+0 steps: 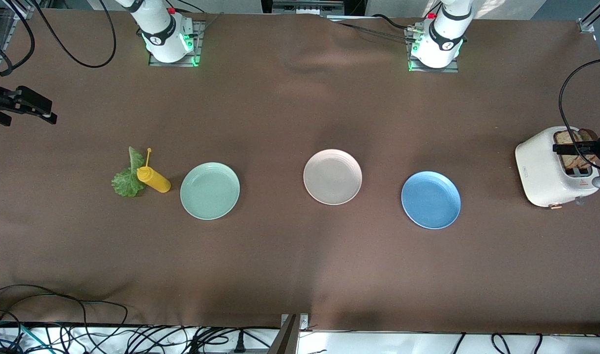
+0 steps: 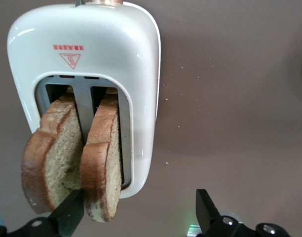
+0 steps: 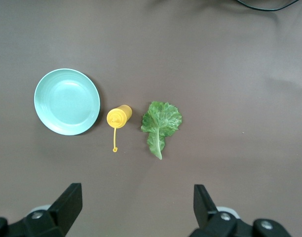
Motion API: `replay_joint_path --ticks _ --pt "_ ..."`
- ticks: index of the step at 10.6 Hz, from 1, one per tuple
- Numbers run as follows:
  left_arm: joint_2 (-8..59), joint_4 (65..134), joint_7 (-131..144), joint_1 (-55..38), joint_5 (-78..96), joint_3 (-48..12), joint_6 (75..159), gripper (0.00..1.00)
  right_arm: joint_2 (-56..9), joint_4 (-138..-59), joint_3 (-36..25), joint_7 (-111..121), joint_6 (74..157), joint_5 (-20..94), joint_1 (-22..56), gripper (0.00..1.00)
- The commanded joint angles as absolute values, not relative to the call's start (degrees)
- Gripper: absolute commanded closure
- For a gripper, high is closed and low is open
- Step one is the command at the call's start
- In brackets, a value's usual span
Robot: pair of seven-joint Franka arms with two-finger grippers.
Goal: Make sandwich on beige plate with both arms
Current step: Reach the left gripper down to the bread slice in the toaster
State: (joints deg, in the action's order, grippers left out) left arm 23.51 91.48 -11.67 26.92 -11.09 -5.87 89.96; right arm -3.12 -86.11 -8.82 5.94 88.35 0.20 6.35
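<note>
**Bread first, then the leaf**

My left gripper hangs over the toaster, jaws wide open, holding nothing. Two bread slices stick up from the slots. Bread is light and crumbly, so I would pinch one gently across its flat sides. My right gripper hangs open above the soft, floppy lettuce. The beige plate sits bare mid-desk.

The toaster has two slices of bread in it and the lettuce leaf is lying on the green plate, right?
Not quite. The toaster does hold two bread slices, but the lettuce leaf lies on the bare table beside the yellow bottle, not on the green plate. The right wrist view shows it.
</note>
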Motion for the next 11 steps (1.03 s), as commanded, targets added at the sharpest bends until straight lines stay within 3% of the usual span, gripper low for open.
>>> replay_joint_path --ticks 1,11 --pt "24.1 90.6 -14.0 27.5 -13.0 -6.3 90.0 0.0 -2.7 -85.5 -8.9 6.9 87.5 0.5 6.2 0.0" --pt "24.3 89.1 -15.6 26.3 -14.9 -6.8 87.0 0.0 -2.5 -85.5 -8.6 6.9 87.5 0.6 6.2 0.0"
